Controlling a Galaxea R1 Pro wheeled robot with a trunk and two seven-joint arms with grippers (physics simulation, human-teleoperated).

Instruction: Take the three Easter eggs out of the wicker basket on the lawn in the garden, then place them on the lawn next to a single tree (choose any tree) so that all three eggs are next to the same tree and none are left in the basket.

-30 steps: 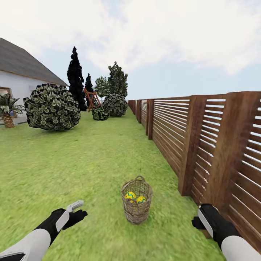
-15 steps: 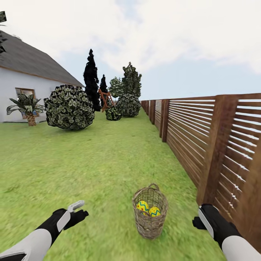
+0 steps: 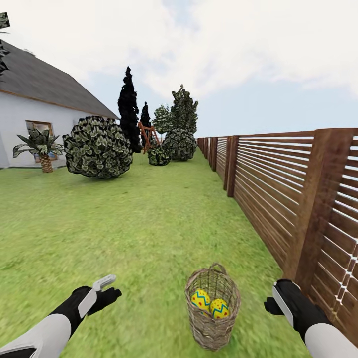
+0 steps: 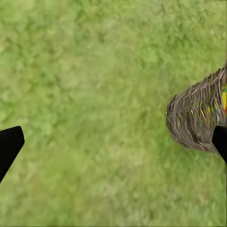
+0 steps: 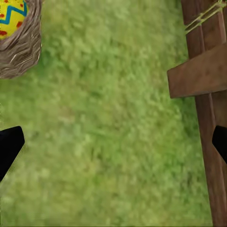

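Note:
The wicker basket (image 3: 213, 318) stands upright on the lawn (image 3: 124, 223) just ahead, between my two arms. Two yellow Easter eggs with blue zigzags and red dots (image 3: 201, 299) (image 3: 219, 309) lie inside it. My left gripper (image 3: 110, 289) hovers over the grass left of the basket, open and empty. My right gripper (image 3: 270, 305) hangs to the basket's right beside the fence, also open. The left wrist view has the basket's woven wall (image 4: 198, 116) close to one fingertip (image 4: 220, 142). In the right wrist view the basket rim (image 5: 21, 52) holds an egg (image 5: 12, 14). A tall green tree (image 3: 184, 107) rises far down the garden.
A brown slatted fence (image 3: 298, 199) runs along the right, close to my right arm, its post (image 5: 203, 75) near that gripper. Round bushes (image 3: 98, 147) (image 3: 180, 144), a black tree (image 3: 129, 109), a palm (image 3: 42, 146), a wooden play tower (image 3: 148, 135) and the white house (image 3: 25, 119) lie far off.
The whole view has swung and advanced: the basket now sits lower, larger and more to the right, and more of the house shows. Both arms hold the same pose.

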